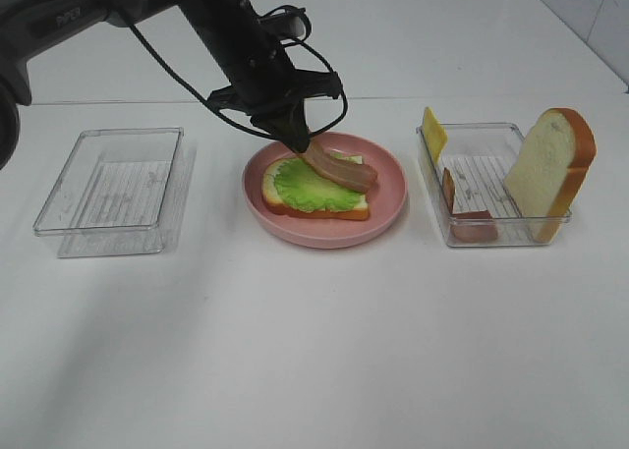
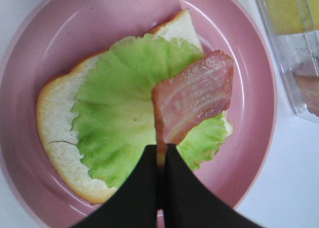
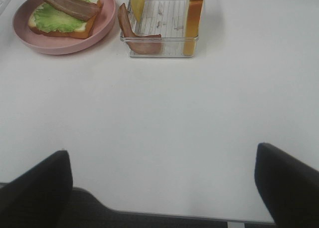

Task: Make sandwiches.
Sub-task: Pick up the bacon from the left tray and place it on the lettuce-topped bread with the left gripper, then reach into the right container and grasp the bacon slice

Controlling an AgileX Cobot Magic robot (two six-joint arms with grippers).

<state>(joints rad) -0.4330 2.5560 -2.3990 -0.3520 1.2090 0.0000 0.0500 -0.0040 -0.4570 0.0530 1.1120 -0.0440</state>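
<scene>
On the bench, at far left, stands the left tray of clear plastic, well apart from the pink plate at centre. On the plate lies a bread slice topped with lettuce. My left claw is clamped on one end of a bacon strip, which slopes down over the lettuce. Further right, the right tray holds a cheese slice leaning at its rear left corner, a second bacon strip along its left wall, and a second bread slice propped upright at its right end. My right claw hangs above the bench, well apart from that tray, fingers wide apart, gripping nothing.
</scene>
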